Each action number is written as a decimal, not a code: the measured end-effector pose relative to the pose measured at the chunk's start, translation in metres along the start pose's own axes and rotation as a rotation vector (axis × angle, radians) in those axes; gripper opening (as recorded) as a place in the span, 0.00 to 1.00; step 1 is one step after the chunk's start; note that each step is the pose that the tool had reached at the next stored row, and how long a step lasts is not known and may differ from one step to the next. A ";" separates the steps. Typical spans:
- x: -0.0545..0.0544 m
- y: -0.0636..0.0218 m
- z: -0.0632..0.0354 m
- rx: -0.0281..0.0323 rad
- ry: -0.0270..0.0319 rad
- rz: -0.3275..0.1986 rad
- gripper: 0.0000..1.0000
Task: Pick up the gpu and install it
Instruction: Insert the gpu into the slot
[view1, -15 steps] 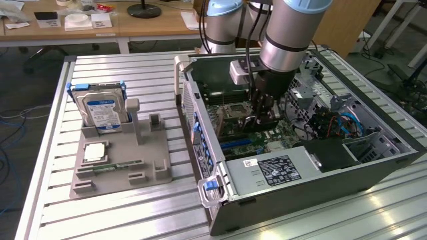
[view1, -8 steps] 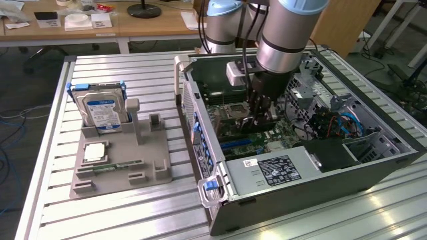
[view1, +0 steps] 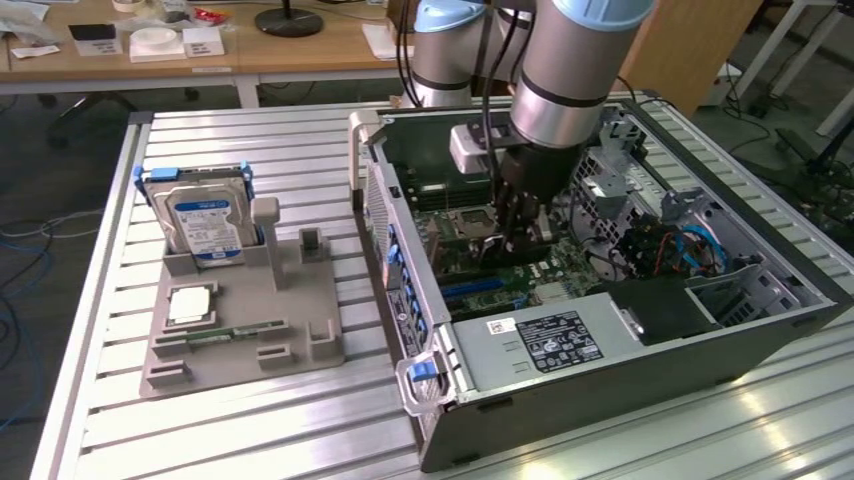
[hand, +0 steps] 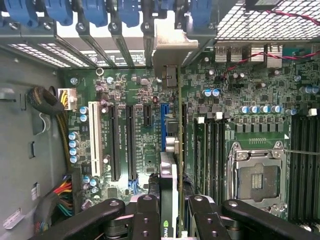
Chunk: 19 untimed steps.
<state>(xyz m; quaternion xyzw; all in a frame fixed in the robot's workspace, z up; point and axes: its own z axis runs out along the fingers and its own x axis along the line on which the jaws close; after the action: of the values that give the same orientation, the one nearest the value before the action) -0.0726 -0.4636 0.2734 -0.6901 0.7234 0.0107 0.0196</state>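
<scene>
In the exterior view the arm reaches down into the open case (view1: 747, 330), and the gripper (view1: 523, 240) hangs low over the motherboard (view1: 487, 270). Something dark is between its fingers, but from this side I cannot say what it is. On the table, well apart from the tool, a grey holder (view1: 240, 340) carries the hard drive (view1: 203, 222) and a memory stick (view1: 238, 331).

In the wrist view the gripper (hand: 172, 220) is partly closed, and its fingers (hand: 146, 215) press from both sides on the gpu (hand: 169, 190). The card is seen edge-on, very thin, running straight out from the tool towards the silver bracket (hand: 170, 47) at the back wall of the case. It stands directly over the blue slot (hand: 163, 127); whether it is already seated I cannot tell.

I judge the card to be light and stiff, but fragile: the flat faces carry small parts and the bottom edge has contacts. The good place to hold is the upper edge, pressed on both faces, as it is held now. A tilt could jam it.
</scene>
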 end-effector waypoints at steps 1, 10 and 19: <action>0.000 0.0001 0.0000 0.0000 0.0000 0.000 0.27; 0.001 0.0051 0.0016 0.0001 -0.0001 0.000 0.27; 0.003 0.0065 0.0036 0.0002 -0.0002 0.000 0.27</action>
<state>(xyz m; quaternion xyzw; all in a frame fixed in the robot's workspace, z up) -0.0792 -0.4660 0.2696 -0.6899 0.7235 0.0108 0.0197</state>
